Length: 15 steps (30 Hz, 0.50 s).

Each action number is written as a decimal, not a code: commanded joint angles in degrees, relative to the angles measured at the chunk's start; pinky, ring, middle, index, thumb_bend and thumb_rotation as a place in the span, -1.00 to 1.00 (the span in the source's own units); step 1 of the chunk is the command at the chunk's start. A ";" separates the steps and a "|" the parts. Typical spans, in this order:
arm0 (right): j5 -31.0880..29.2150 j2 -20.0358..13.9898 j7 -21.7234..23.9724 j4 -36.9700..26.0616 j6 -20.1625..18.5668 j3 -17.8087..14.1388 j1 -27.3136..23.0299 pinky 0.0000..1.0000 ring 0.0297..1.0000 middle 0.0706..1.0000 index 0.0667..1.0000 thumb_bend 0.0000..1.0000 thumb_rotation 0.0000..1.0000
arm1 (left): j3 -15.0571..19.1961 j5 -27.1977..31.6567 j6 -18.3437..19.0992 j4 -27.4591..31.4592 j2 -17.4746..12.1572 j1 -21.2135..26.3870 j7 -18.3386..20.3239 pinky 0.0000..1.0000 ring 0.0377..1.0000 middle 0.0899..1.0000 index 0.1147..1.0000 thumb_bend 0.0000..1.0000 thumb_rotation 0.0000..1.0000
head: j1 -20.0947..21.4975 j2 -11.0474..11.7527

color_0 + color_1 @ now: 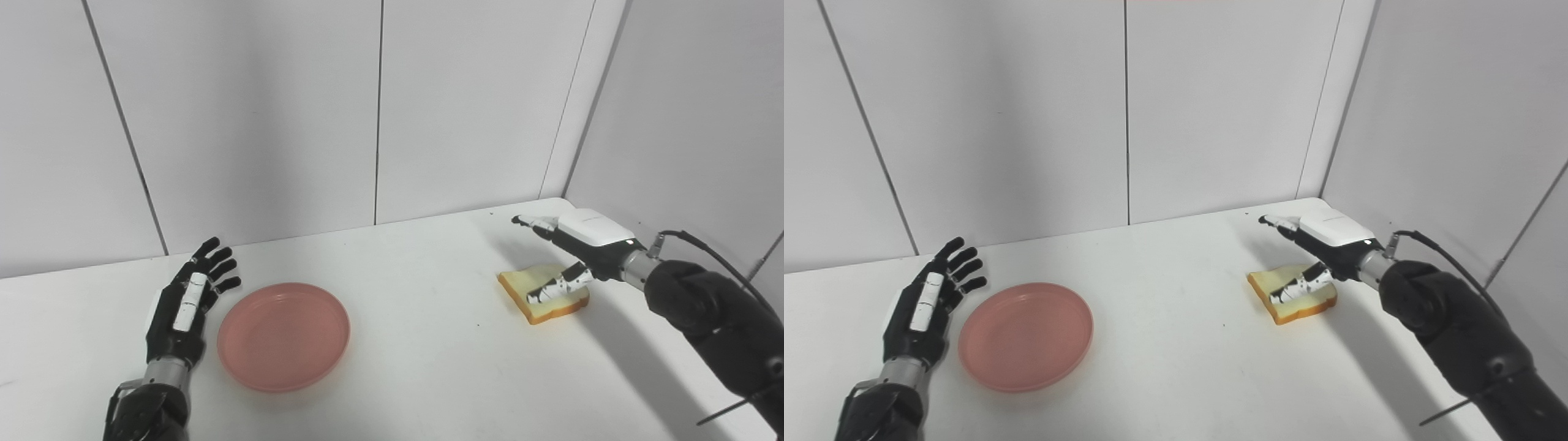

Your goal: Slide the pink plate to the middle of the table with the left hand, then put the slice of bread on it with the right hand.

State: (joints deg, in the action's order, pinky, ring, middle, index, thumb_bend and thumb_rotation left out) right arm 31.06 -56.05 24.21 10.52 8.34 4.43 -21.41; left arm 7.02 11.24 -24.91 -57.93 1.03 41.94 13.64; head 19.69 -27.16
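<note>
Nearest the camera, at the bottom left, the left arm rises from the lower edge and ends in the left hand, black with a white strip along its back. Its fingers are stretched out and spread apart, pointing away toward the back wall; it holds nothing. This hand stands just beside the left rim of the pink plate, close to it, though the views do not settle whether it touches the rim. That plate sits flat on the white table, left of the table's middle, with nothing on it.

Further right, past a bare stretch of tabletop, the slice of bread lies flat near the right side of the table, pale with a golden crust along its near edge. Above it is the right hand, its white back turned up, reaching in from the right on a black arm with a cable looping behind the wrist. Its fingers are extended toward the back of the table, beyond the bread, while its thumb angles down over the top of the slice. Nothing is gripped; the hand is spread wide. Grey wall panels close the scene behind and at the right.
</note>
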 commanded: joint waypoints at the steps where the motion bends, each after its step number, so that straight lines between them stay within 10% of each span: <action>1: 1.32 -3.51 3.31 -2.36 -3.06 0.20 -3.45 0.81 0.89 0.91 0.96 1.00 -0.28 | -0.09 0.19 -1.85 -1.29 -0.04 -2.53 0.97 0.40 0.60 0.58 0.55 0.95 0.39 | -0.03 -0.07; 15: 6.07 -4.91 18.45 -3.92 -8.10 5.74 -8.89 0.79 0.89 0.94 0.92 1.00 -0.53 | -0.26 0.02 -1.87 -1.39 0.03 -2.61 0.91 0.40 0.60 0.59 0.56 0.96 0.40 | -0.15 -0.19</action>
State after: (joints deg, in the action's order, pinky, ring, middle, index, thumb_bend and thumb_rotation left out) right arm 36.43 -58.86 42.28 7.35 1.95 10.74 -26.98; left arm 6.93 11.22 -24.92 -57.90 1.03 41.92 13.64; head 19.69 -27.25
